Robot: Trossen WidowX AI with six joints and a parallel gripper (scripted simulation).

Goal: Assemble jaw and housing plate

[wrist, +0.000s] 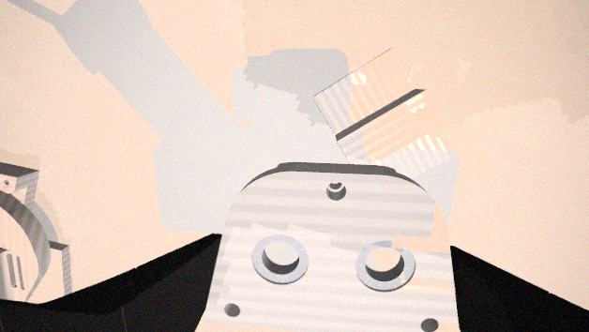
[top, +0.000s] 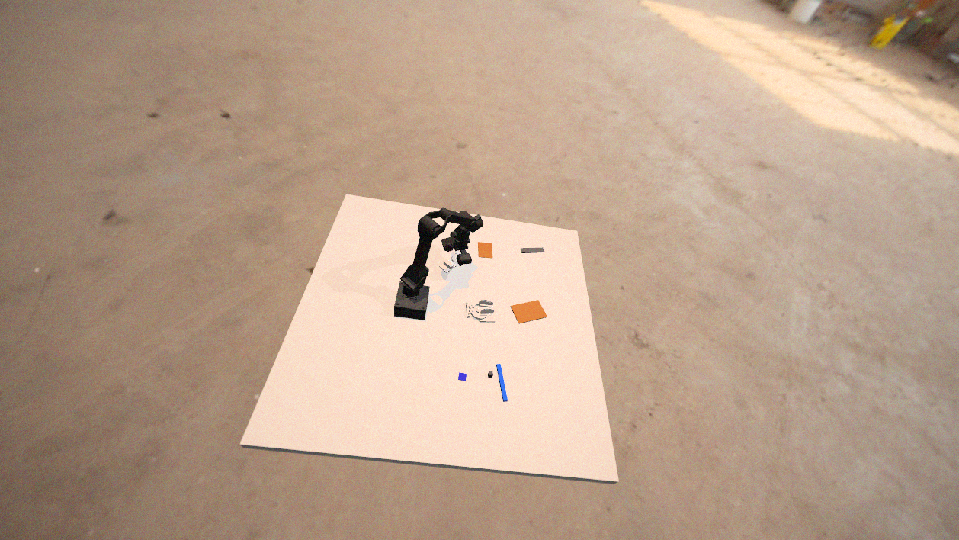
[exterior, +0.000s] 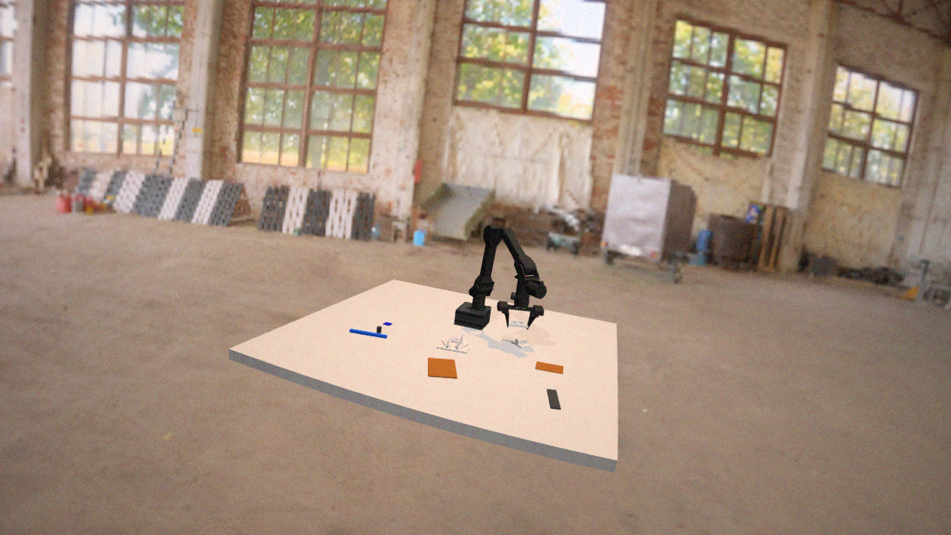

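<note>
My gripper (top: 456, 256) (exterior: 519, 325) (wrist: 328, 251) is shut on the white housing plate (exterior: 518, 322) (wrist: 333, 300), one finger at each side edge. The plate is held above the table; its two ringed holes and three small holes show in the wrist view. The white gripper mechanism (top: 480, 311) (exterior: 453, 345) stands on the table, away from the held plate. Only part of its base and a curved grey part (wrist: 41, 244) show at the left of the wrist view. Its jaws look upright and spread, but whether each sits on a pin and whether teeth mesh is too small to tell.
A pale stand (exterior: 515, 341) (wrist: 330, 105) is below the plate. Orange plates (top: 527, 311) (top: 485, 249) (exterior: 441, 367) (exterior: 549, 367), a dark bar (top: 532, 250) (exterior: 553, 399), a blue bar (top: 501, 382) (exterior: 367, 333), a black block (top: 490, 374) (exterior: 379, 329) and a blue square (top: 462, 377) (exterior: 387, 323) lie around.
</note>
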